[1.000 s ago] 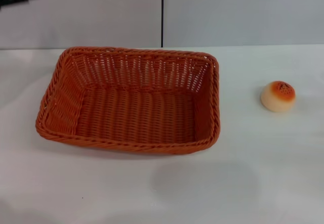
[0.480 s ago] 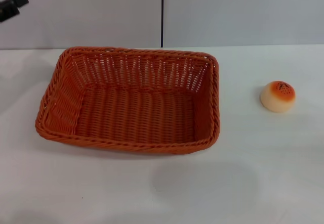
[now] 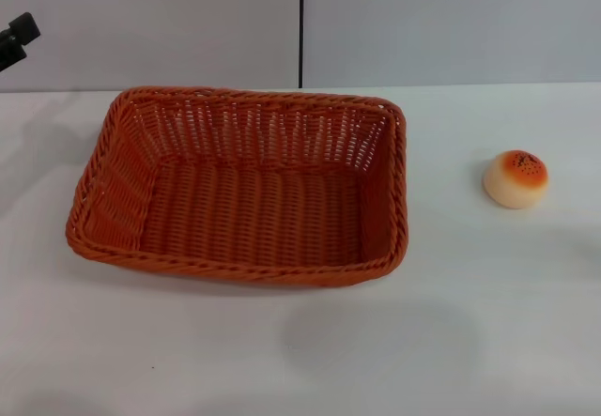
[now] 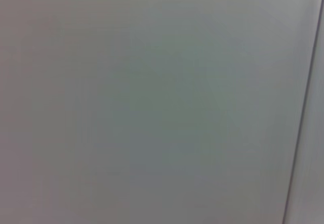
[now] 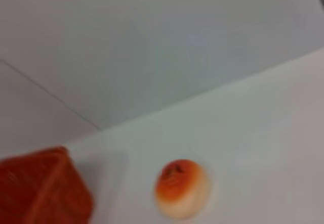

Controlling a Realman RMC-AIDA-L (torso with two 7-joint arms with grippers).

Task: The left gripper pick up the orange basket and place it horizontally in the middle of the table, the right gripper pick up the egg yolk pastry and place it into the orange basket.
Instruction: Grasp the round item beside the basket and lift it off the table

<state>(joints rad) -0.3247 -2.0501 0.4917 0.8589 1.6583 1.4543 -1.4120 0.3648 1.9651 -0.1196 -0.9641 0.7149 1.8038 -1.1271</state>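
The orange basket [image 3: 239,186] lies lengthwise on the white table [image 3: 470,341], left of centre, and holds nothing. To its right, apart from it, sits the egg yolk pastry [image 3: 516,178], cream with a browned sesame top. Only a black tip of my left gripper [image 3: 13,38] shows at the far left edge, high above the table and well clear of the basket. The right wrist view shows the pastry [image 5: 181,187] on the table with a corner of the basket [image 5: 43,188] beside it. My right gripper is out of view. The left wrist view shows only blank wall.
A grey wall with a dark vertical seam [image 3: 301,26] stands behind the table. Bare tabletop lies in front of the basket and around the pastry.
The left gripper has drawn back toward the left edge and dropped a little lower in the head view. Basket and pastry have stayed put.
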